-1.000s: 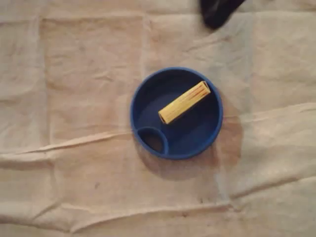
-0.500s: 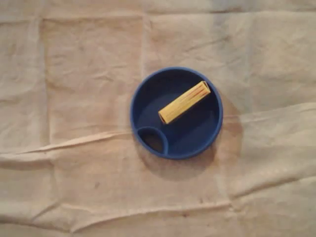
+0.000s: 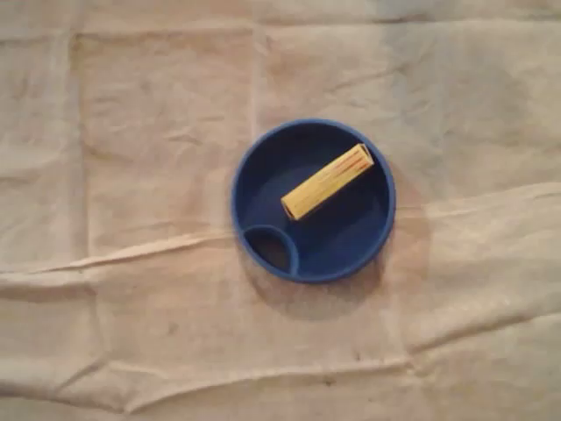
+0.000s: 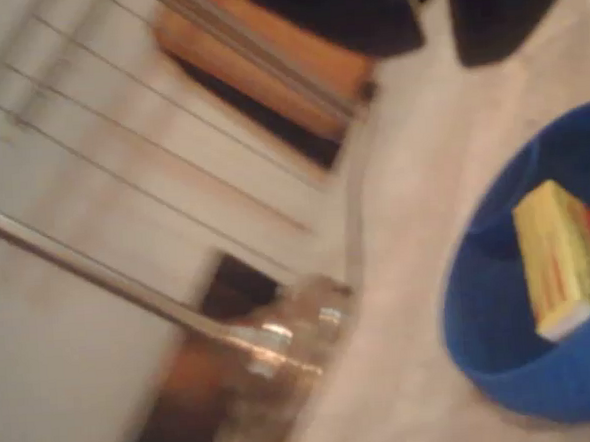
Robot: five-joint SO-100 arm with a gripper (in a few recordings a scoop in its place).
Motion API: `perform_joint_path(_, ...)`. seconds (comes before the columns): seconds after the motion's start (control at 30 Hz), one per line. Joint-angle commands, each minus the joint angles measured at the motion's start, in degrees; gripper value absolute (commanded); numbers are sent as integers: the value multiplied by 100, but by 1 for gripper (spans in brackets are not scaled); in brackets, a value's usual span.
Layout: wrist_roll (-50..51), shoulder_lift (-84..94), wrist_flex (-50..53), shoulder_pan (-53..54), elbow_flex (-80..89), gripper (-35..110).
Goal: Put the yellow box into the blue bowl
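Observation:
A blue bowl [image 3: 342, 239] sits near the middle of the cloth in the overhead view. The long yellow box [image 3: 327, 181] lies inside it, slanting from lower left to upper right, its upper end leaning on the rim. In the wrist view the bowl [image 4: 514, 368] is at the right edge with the yellow box [image 4: 566, 260] resting in it. My gripper [image 4: 442, 42] shows as two dark fingers at the top of the wrist view, apart from each other, with nothing between them and well off the bowl.
A wrinkled beige cloth [image 3: 131, 175] covers the table, with raised folds across the lower part. The bowl has a small oval pocket [image 3: 270, 248] at its lower left. The wrist view's left side is blurred: a pale panelled surface [image 4: 93, 193] and a metal bar [image 4: 87, 264].
A dark part of the arm at the top edge of the overhead view one second ago has left the picture. Bowl and box have not moved.

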Motion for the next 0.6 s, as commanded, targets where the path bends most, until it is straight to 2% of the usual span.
perform_joint_path(0.0, 185, 360, -18, 35, -9, 1)
perform_joint_path(0.37, 853, 466, -18, 35, -18, 1)
perform_joint_path(0.57, 870, 466, -18, 35, -18, 1)
